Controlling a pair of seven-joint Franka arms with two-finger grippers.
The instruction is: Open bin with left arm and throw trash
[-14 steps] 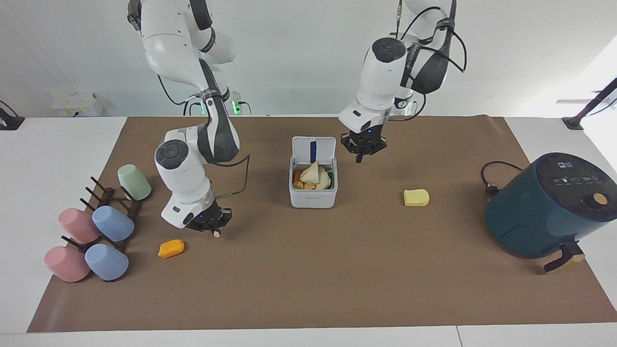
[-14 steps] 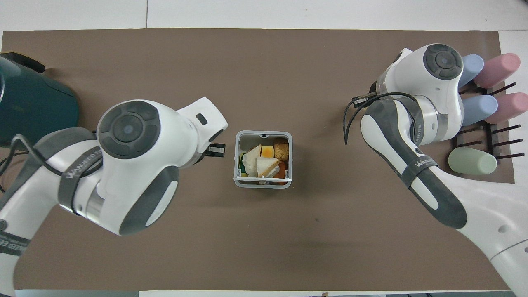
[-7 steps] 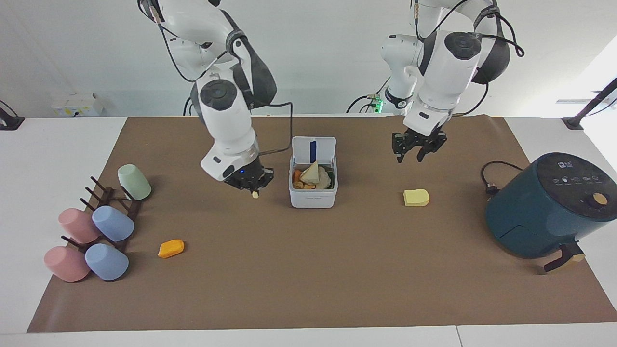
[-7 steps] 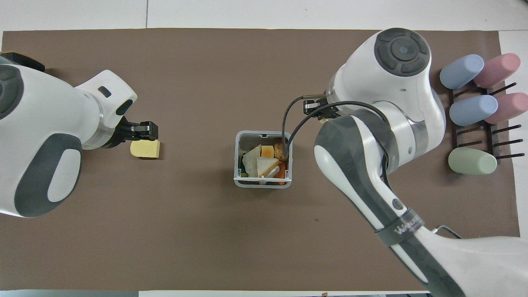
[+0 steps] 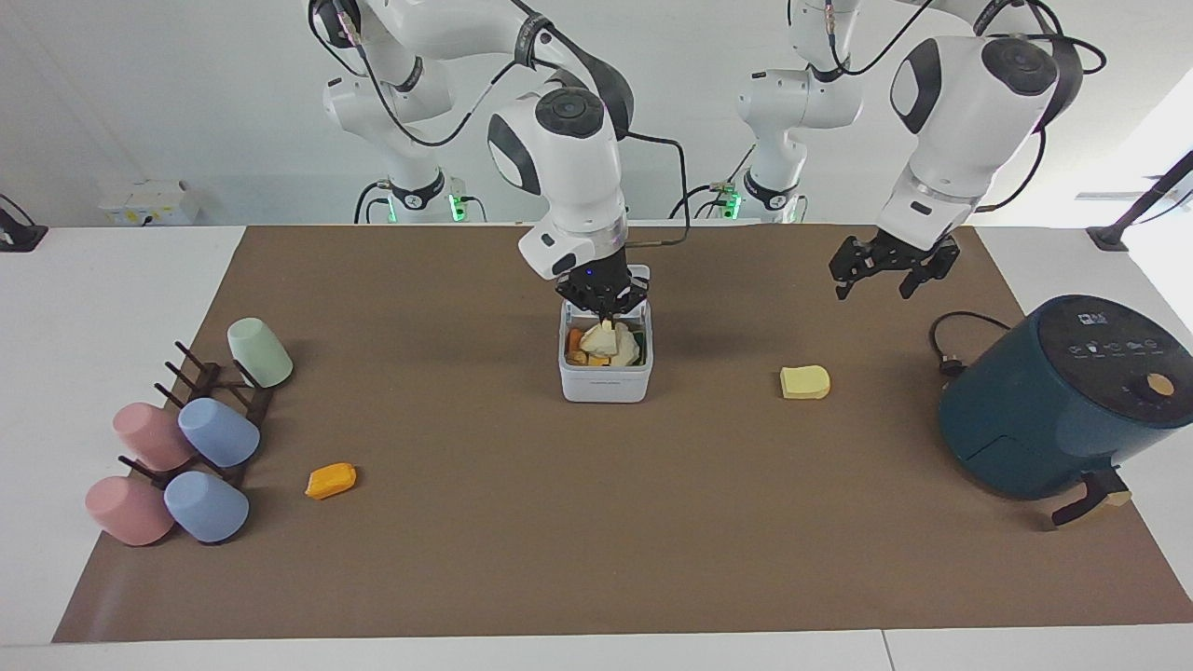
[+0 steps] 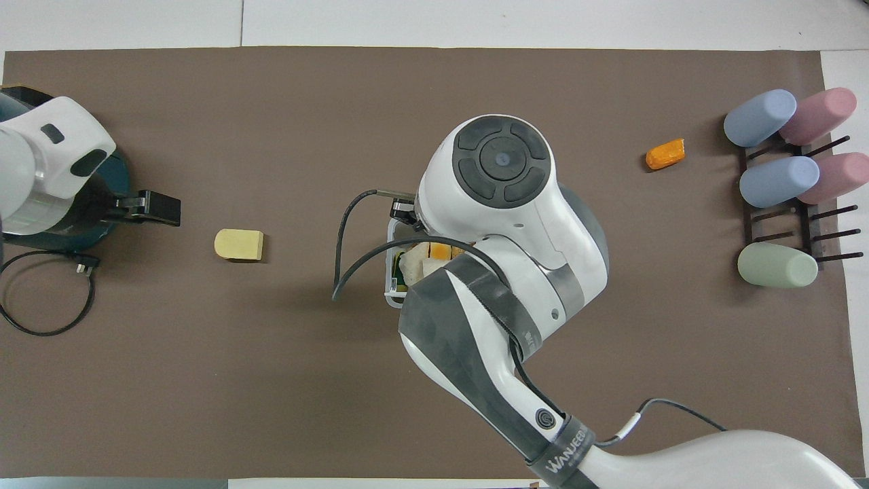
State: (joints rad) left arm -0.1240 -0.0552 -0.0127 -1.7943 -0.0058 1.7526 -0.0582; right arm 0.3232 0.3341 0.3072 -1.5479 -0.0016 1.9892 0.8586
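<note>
The white bin [image 5: 604, 384] stands mid-table with its lid up and is full of food scraps. My right gripper [image 5: 605, 315] hangs just over the bin's opening, shut on the tiny pale yellow chunk [image 5: 608, 324]. In the overhead view the right arm covers most of the bin [image 6: 393, 275]. The orange chunk [image 5: 331, 480] [image 6: 664, 154] lies on the mat toward the right arm's end. The bread-shaped piece [image 5: 805, 382] [image 6: 239, 244] lies toward the left arm's end. My left gripper [image 5: 873, 284] [image 6: 161, 208] is open and empty, raised over the mat beside the air fryer.
A dark teal air fryer [image 5: 1053, 401] with a black cable [image 5: 949, 345] [image 6: 41, 299] stands at the left arm's end. A rack of pastel cups [image 5: 186, 438] [image 6: 781, 183] stands at the right arm's end.
My right gripper has carried the tiny chunk from the mat near the orange chunk to over the bin. My left gripper has moved away from the bin toward the air fryer.
</note>
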